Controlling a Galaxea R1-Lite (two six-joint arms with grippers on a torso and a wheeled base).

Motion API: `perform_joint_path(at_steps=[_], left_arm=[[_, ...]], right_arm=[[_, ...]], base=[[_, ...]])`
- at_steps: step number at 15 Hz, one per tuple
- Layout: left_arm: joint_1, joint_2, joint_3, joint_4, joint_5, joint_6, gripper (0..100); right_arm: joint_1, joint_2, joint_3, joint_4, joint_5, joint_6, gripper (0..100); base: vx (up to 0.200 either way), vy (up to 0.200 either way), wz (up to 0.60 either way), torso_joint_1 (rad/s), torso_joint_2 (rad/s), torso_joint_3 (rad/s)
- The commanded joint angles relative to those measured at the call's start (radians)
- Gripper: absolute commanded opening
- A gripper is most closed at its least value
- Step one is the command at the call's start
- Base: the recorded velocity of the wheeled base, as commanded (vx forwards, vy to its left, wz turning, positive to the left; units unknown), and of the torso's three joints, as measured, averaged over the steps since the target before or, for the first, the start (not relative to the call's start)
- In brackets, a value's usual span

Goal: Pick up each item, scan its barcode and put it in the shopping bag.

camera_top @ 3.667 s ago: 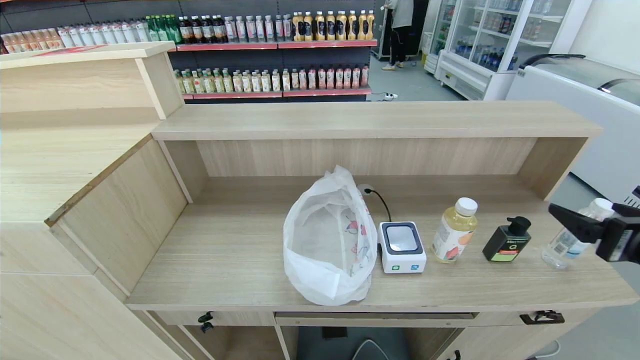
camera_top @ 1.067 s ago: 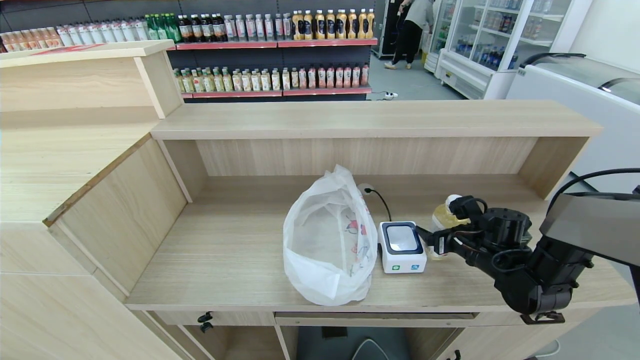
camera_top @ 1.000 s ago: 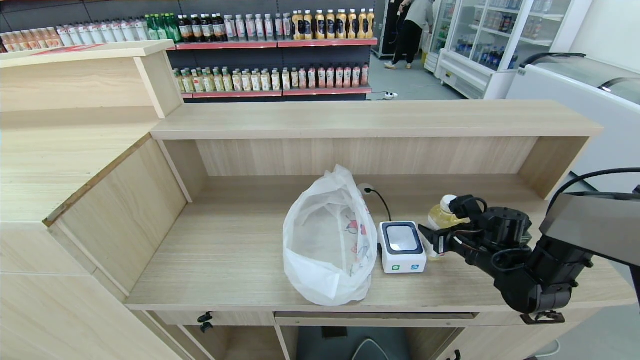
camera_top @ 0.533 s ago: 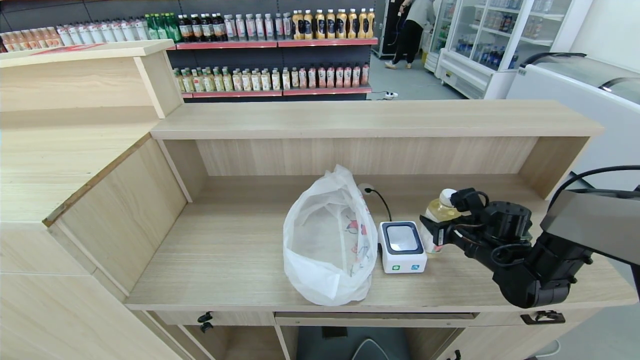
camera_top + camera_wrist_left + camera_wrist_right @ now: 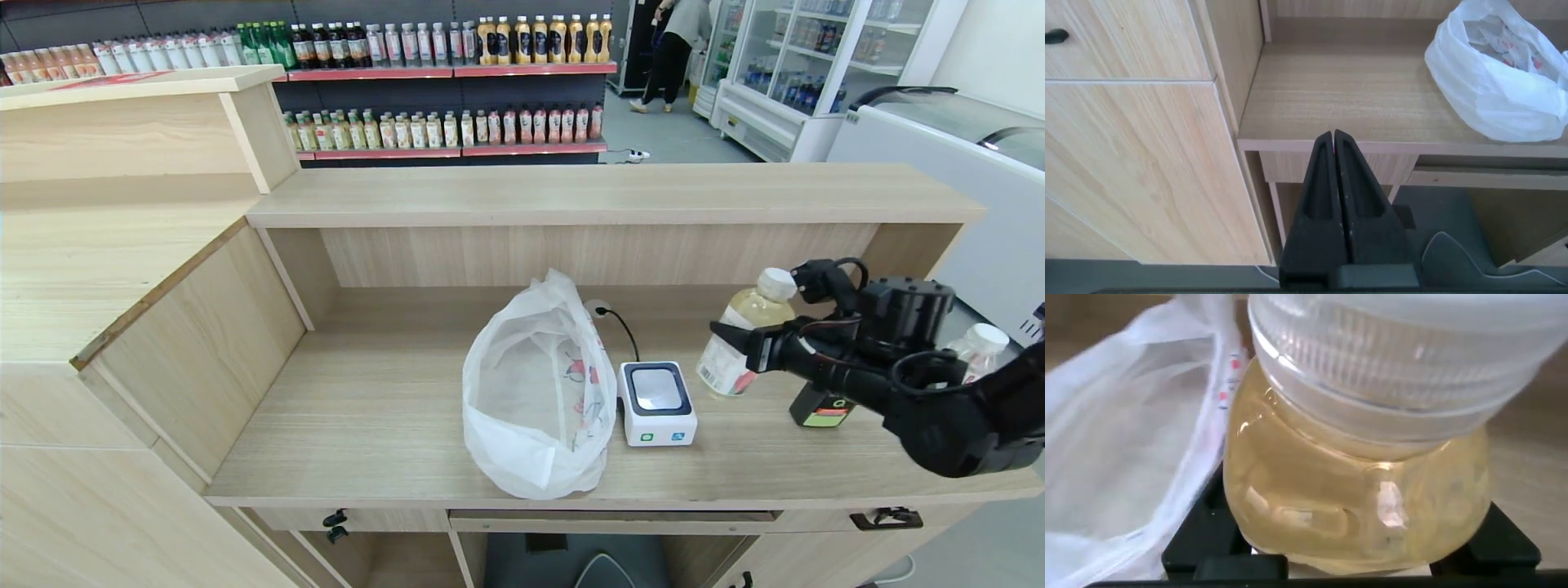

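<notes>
Right now my right jaws are squeezed on the juice bottle (image 5: 743,343), which is tilted in the air just right of the scanner (image 5: 655,400). My left jaws are closed on nothing. I think the smooth bottle could slip, bump the scanner, or push the floppy shopping bag (image 5: 535,392) shut.

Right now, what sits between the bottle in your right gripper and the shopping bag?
The barcode scanner stands between the held juice bottle and the shopping bag, as the head view shows.
</notes>
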Motion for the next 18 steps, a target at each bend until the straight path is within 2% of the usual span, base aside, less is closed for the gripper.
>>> perform_joint_path(at_steps=[1,2,3,5,6,9,12,15,18], left_arm=[[0.000,0.000,0.000,0.000,0.000,0.000,0],[0.000,0.000,0.000,0.000,0.000,0.000,0],[0.000,0.000,0.000,0.000,0.000,0.000,0],[0.000,0.000,0.000,0.000,0.000,0.000,0],[0.000,0.000,0.000,0.000,0.000,0.000,0],[0.000,0.000,0.000,0.000,0.000,0.000,0],[0.000,0.000,0.000,0.000,0.000,0.000,0],[0.000,0.000,0.000,0.000,0.000,0.000,0],[0.000,0.000,0.000,0.000,0.000,0.000,0]], right_arm=[[0.004,-0.389,-0.027,0.379,0.218,0.131,0],[0.007,-0.456,-0.039,0.484,0.310,0.154,0],[0.018,-0.502,-0.041,0.533,0.367,0.168,0],[0.062,-0.598,-0.039,0.566,0.480,0.226,0],[0.062,-0.598,-0.039,0.566,0.480,0.226,0],[0.202,-0.699,-0.042,0.576,0.503,0.344,0],[0.312,-0.782,-0.065,0.675,0.516,0.375,0],[0.343,-0.835,-0.087,0.727,0.583,0.407,0],[0.351,-0.837,-0.106,0.727,0.589,0.415,0]], base=[[0.000,0.000,0.00,0.000,0.00,0.000],[0.000,0.000,0.00,0.000,0.00,0.000],[0.000,0.000,0.00,0.000,0.00,0.000],[0.000,0.000,0.00,0.000,0.00,0.000],[0.000,0.000,0.00,0.000,0.00,0.000],[0.000,0.000,0.00,0.000,0.00,0.000],[0.000,0.000,0.00,0.000,0.00,0.000],[0.000,0.000,0.00,0.000,0.00,0.000],[0.000,0.000,0.00,0.000,0.00,0.000]])
